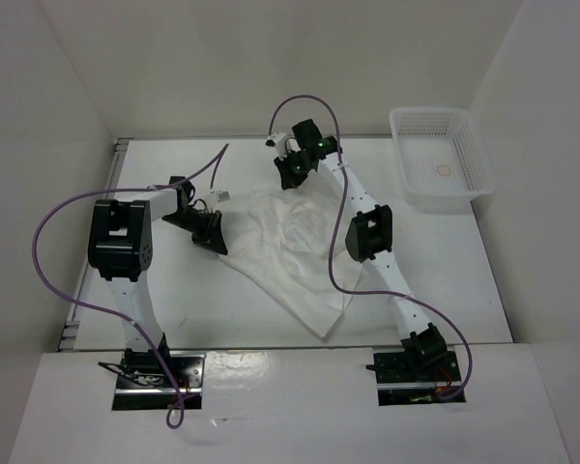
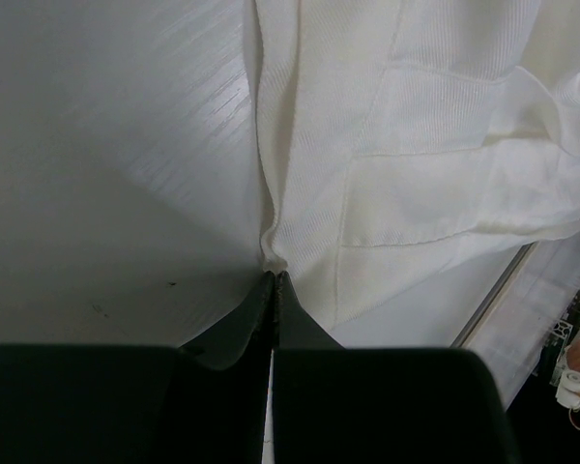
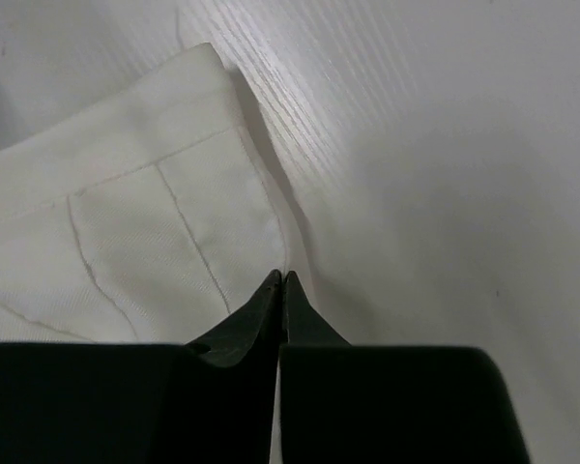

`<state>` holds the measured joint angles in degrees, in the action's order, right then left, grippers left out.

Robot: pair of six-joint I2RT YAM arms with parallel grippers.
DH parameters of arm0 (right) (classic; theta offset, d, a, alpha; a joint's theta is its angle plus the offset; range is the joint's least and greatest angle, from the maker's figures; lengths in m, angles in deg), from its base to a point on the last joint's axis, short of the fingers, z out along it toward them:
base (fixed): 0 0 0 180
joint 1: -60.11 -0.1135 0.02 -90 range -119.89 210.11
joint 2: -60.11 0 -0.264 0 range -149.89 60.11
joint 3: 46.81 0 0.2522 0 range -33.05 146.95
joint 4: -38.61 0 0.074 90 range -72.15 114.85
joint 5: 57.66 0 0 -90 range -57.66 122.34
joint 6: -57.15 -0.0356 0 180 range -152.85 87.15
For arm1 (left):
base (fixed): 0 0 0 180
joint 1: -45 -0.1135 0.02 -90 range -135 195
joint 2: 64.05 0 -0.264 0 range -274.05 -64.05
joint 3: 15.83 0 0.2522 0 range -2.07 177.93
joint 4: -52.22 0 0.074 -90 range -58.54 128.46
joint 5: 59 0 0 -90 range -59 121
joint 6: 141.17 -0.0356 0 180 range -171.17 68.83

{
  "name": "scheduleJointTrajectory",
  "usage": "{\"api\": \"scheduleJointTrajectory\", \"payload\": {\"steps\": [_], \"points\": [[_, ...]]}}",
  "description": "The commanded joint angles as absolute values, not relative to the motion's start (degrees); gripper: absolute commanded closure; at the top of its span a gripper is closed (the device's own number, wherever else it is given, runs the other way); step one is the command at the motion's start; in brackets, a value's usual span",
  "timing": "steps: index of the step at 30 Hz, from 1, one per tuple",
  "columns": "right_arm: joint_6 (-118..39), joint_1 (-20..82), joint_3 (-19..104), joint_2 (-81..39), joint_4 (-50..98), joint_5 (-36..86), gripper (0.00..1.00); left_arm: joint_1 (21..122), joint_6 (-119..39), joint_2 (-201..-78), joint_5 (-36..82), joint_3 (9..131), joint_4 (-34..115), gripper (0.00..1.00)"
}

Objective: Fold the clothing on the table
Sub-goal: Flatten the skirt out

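Both grippers are clamped shut on the skirt (image 1: 290, 256), which lies crumpled mid-frame on the table (image 1: 174, 290), long axis running upper left to lower right: left gripper (image 2: 274, 280) pinching its left edge, right gripper (image 3: 282, 280) its upper corner.

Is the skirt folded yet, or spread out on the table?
Spread, not folded: the clothing lies rumpled, mostly flat on the table, the left gripper and right gripper each pinching an edge.
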<state>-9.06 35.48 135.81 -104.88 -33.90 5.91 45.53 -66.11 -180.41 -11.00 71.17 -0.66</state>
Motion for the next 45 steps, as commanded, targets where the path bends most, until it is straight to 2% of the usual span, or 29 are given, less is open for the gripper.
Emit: {"api": "scheduleJointTrajectory", "payload": {"steps": [1, 7, 16, 21, 24, 25, 26, 27, 28, 29, 30, 32, 38, 39, 45], "points": [[-10.0, 35.1, 139.4, -106.0, -34.4, 9.7, 1.0, 46.1, -69.6, -180.1, -6.2, 69.4, -0.8, 1.0], [-11.8, 39.4, 137.1, -98.0, -35.0, 14.0, 1.0, 46.1, -70.2, -181.3, -3.0, 73.2, -1.9, 1.0], [-16.1, 45.3, 129.7, -87.3, -38.7, 15.2, 1.0, 45.5, -69.5, -189.1, -2.3, 89.1, -2.6, 0.99], [-18.6, 44.6, 124.6, -84.0, -39.7, 18.5, 1.0, 45.5, -68.3, -193.5, -2.3, 98.2, -3.2, 0.85], [-22.1, 42.9, 115.5, -79.1, -36.3, 25.5, 0.99, 46.1, -67.7, -195.1, -2.3, 102.7, -3.2, 0.64], [-23.3, 42.2, 107.5, -77.3, -31.6, 28.8, 0.92, 46.1, -66.2, -195.9, -2.3, 105.0, -2.5, 0.55], [-24.5, 41.4, 102.8, -75.0, -28.7, 36.3, 0.74, 46.1, -65.4, -195.9, -3.4, 105.8, -2.5, 0.41], [-26.0, 39.7, 98.0, -69.9, -25.5, 39.7, 0.61, 45.5, -64.7, -195.9, -5.8, 105.8, -1.5, 0.38], [-26.0, 39.1, 89.3, -67.3, -20.3, 44.4, 0.46, 45.5, -64.2, -195.9, -7.1, 105.8, -1.5, 0.28], [-26.7, 39.1, 85.7, -64.9, -18.3, 45.6, 0.23, 45.5, -64.2, -195.2, -8.2, 105.8, -1.5, 0.14], [-27.2, 38.4, 82.6, -62.5, -16.9, 46.1, 0.19, 45.0, -63.4, -193.2, -8.9, 104.3, -0.8, 0.0], [-27.2, 38.4, 74.6, -56.2, -13.8, 50.2, 0.12, 44.5, -60.6, -190.0, -9.6, 99.8, 3.0, 0.0], [-25.3, 38.4, 59.0, -42.1, -10.1, 51.2, 0.06, 43.3, -54.3, -176.5, -10.0, 79.5, 10.8, 0.0], [-24.7, 38.4, 57.5, -39.4, -9.5, 50.6, 0.05, 43.3, -53.0, -171.9, -12.0, 72.6, 11.5, 0.0], [-23.4, 38.4, 57.5, -37.9, -10.7, 44.6, 0.04, 46.7, -52.5, -169.2, -10.3, 67.4, 12.2, 0.0]]}}
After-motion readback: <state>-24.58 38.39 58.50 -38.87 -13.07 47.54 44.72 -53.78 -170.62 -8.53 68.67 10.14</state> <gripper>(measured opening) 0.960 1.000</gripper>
